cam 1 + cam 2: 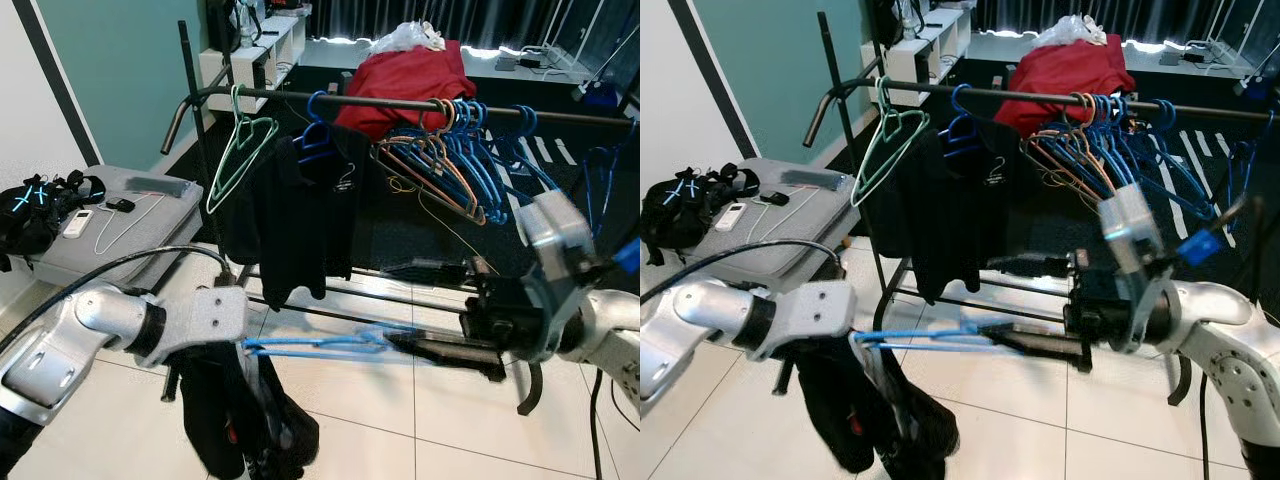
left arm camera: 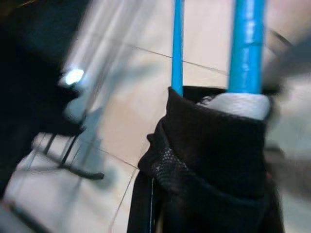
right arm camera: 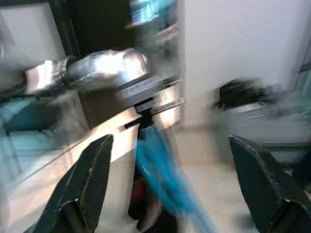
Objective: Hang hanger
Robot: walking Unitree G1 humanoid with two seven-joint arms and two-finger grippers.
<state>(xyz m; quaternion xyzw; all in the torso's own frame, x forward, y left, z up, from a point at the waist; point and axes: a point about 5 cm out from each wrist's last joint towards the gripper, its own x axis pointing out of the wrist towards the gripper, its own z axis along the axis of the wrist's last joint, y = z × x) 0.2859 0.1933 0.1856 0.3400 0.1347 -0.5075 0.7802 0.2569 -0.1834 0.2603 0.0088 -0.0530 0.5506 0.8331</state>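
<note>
A blue hanger (image 1: 320, 345) juts out level from my left gripper (image 1: 240, 350), which is shut on it. A black garment (image 1: 230, 410) droops from the hanger at that hand and covers the fingers. In the left wrist view the hanger's blue bars (image 2: 248, 43) rise out of the garment's collar (image 2: 214, 155). My right gripper (image 1: 388, 305) is open in front of the rack, its lower finger (image 1: 450, 355) beside the hanger's far end. In the right wrist view the blue hanger (image 3: 160, 179) lies between the spread fingers (image 3: 82, 194).
The clothes rail (image 1: 400, 102) crosses ahead, carrying a green hanger (image 1: 240, 150), dark clothes (image 1: 300, 220), several blue and orange hangers (image 1: 460, 150) and a red cloth (image 1: 405, 85). A grey case (image 1: 120, 225) with a black bag (image 1: 35, 210) lies to the left.
</note>
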